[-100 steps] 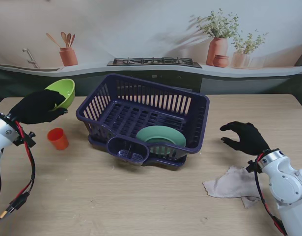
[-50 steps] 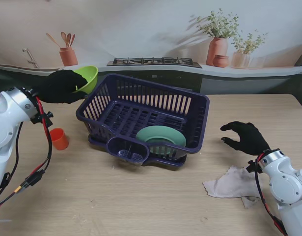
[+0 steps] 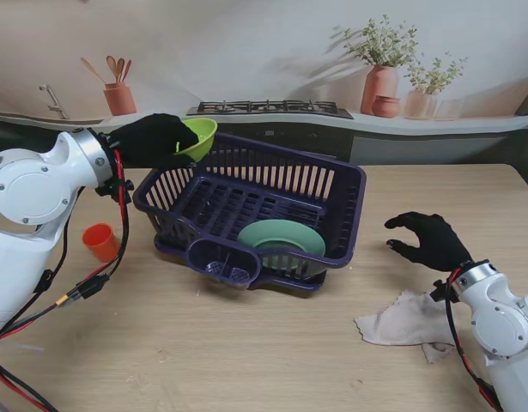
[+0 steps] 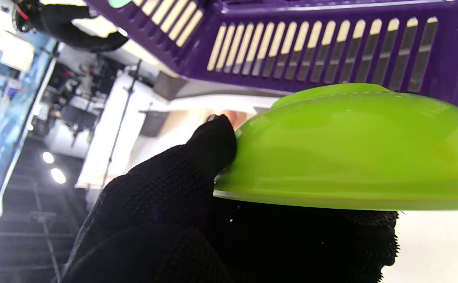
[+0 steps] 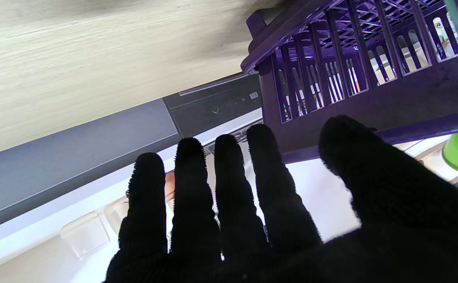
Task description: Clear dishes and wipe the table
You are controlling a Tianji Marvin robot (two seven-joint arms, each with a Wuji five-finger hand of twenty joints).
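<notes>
Item 1, left hand (image 3: 152, 140): closed around the green bowl (image 3: 197, 137), fingers wrapped on its rim and outer wall. I hold it in the air at the far left corner of the rack (image 3: 349, 184), just over the rim. In the left wrist view the bowl (image 4: 347, 149) sits close against the purple slats (image 4: 292, 51); I cannot tell if they touch.

Item 2, right hand (image 3: 431, 240): holds nothing, fingers spread and curled, hovering over the worktop (image 3: 246, 343) to the right of the rack.

Item 3, plate (image 3: 282, 237): pale green, standing in the rack on the side nearer to me, behind the cutlery cup.

Item 4, cup (image 3: 100, 242): orange, on the worktop left of the rack, under my left forearm.

Item 5, cloth (image 3: 401, 322): crumpled, near my right wrist, not yet used.

Risks, as I judge them:
- Bowl edge may catch the rack rim on lowering, since clearance looks slight; that could tip the bowl out of my grip or shove the rack.
- The grip is on one side of the rim only; a knock may rotate the bowl.
- Dropped too far toward me, the bowl could strike the plate.
- My left elbow and its cables hang near the cup; a sweep could topple it.
</notes>
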